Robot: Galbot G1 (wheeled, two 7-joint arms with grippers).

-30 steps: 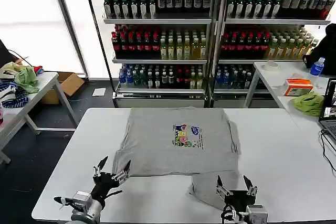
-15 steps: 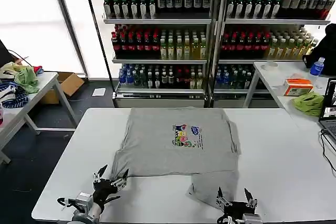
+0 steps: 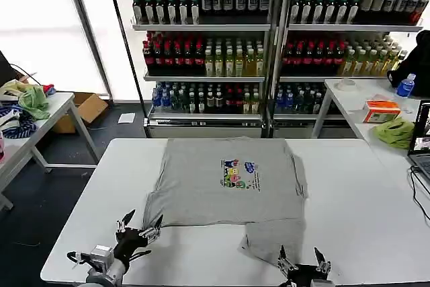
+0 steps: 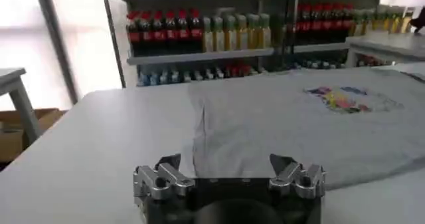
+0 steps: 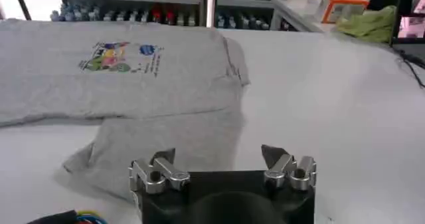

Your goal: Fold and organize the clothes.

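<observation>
Both grippers, left (image 3: 139, 229) and right (image 3: 301, 264), hover wide open at the white table's (image 3: 363, 193) near edge, apparently ready to fold the flat light grey cotton shirt (image 3: 222, 183).

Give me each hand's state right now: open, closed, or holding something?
Left hand: open, empty, just short of the grey shirt's near left corner.
Right hand: open, empty, at the shirt's near right flap.

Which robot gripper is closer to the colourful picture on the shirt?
Right, narrowly. The left gripper sits by the shirt's near left hem; the right gripper is more directly below the picture, at the table's near edge.
</observation>
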